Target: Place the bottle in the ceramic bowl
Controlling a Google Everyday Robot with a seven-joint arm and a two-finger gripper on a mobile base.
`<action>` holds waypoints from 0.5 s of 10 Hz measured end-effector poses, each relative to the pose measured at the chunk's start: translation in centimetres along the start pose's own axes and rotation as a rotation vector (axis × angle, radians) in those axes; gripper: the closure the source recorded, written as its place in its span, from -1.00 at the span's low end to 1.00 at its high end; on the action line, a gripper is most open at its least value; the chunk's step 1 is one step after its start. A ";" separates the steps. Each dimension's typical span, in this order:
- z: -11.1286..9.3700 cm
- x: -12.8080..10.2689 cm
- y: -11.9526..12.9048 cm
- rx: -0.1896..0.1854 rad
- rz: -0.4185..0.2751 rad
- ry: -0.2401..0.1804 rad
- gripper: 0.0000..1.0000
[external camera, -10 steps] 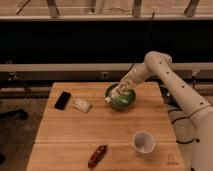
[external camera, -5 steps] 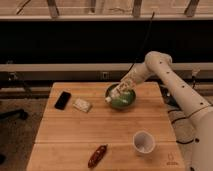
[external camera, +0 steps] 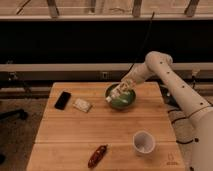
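Observation:
The dark green ceramic bowl [external camera: 121, 100] sits on the far middle-right of the wooden table [external camera: 100, 132]. My gripper [external camera: 121, 90] hangs right over the bowl's far left rim, reaching in from the white arm [external camera: 165, 75] on the right. Something whitish shows at the gripper's tip, tilted, over the bowl's left side. I cannot tell whether it is just the gripper's own fingers, or something that rests in the bowl or is held.
A black phone [external camera: 62, 100] and a flat whitish packet [external camera: 82, 105] lie left of the bowl. A white cup [external camera: 143, 142] stands at the front right. A dark red oblong object [external camera: 97, 156] lies near the front edge.
The gripper has opened partly and shifted slightly over the bowl's left rim. Nothing else on the table has moved.

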 end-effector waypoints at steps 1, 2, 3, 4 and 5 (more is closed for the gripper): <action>0.0 0.0 0.0 0.000 0.001 0.000 0.58; 0.1 0.0 0.1 0.000 -0.002 -0.001 0.69; 0.3 0.5 0.2 0.001 -0.007 0.001 0.69; 0.6 1.3 0.4 0.002 -0.007 0.002 0.57; 0.8 1.8 0.1 0.002 -0.011 0.004 0.35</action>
